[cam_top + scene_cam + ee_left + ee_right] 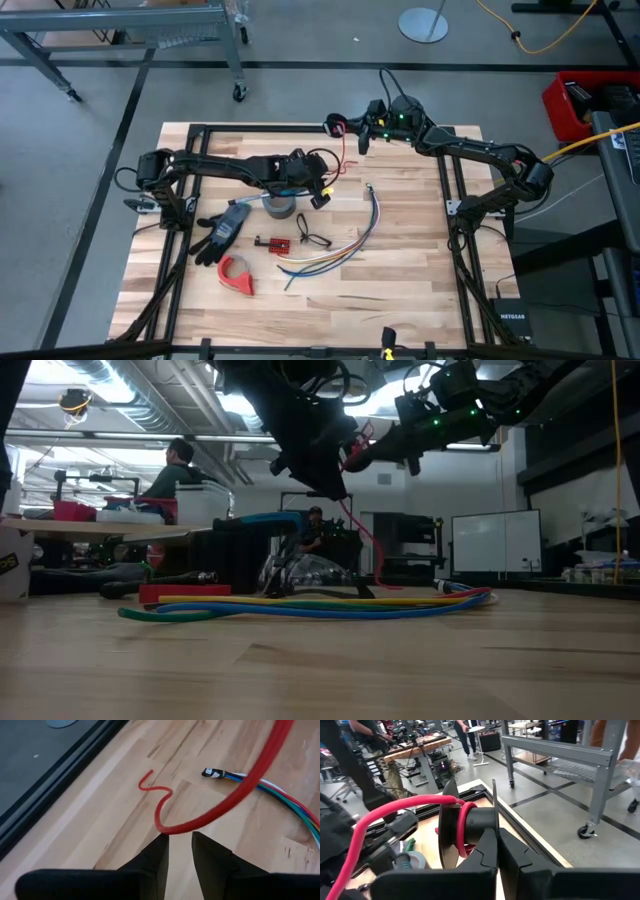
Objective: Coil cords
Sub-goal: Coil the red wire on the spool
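midair, red wire (slack) just past fingers

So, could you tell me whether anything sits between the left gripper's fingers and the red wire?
Nothing visible does. In the left wrist view, the thin red wire runs just past the left gripper, with only bare wooden table around it; the multicoloured wire bundle lies off to one side.

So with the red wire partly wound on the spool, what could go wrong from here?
Only a turn or so of the red wire sits on the spool that the right gripper holds shut, so slack could let it slip off. In the left wrist view the wire lies just past the left gripper's parted fingers, and may escape. Its kinked free end could snag the multicoloured wires.
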You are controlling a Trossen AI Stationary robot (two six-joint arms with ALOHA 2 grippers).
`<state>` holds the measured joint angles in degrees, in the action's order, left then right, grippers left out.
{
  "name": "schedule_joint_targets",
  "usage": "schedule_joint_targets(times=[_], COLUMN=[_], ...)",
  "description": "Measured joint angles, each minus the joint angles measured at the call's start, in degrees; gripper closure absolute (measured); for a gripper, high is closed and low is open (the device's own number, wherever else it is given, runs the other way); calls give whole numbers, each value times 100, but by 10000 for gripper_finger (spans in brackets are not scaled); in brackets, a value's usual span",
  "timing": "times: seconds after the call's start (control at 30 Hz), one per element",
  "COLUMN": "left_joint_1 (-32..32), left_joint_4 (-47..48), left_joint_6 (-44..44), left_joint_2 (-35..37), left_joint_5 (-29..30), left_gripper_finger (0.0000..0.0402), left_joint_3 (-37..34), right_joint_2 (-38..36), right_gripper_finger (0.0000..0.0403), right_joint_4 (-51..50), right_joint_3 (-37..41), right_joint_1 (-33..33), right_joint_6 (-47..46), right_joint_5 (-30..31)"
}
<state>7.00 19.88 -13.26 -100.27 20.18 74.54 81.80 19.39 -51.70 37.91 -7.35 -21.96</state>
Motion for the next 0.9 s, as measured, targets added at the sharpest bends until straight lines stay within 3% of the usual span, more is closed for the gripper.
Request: schedule_joint_targets(times=[0.37, 0.9], left_joint_1=[23, -45], left_joint_4=[-554, 59], left_joint_6=[37, -860], left_joint_2=[0, 0], left_joint_5=[-2, -2], left_gripper_finger=[324, 324], left_joint_3=[0, 0], right_joint_2=[0, 0], right_gripper_finger=[402, 402], right_joint_4=[11, 12], right_joint_3=[0, 0], right_joint_1=[-2, -2], right_joint_6=[0, 9], right_joint_5=[-19, -19])
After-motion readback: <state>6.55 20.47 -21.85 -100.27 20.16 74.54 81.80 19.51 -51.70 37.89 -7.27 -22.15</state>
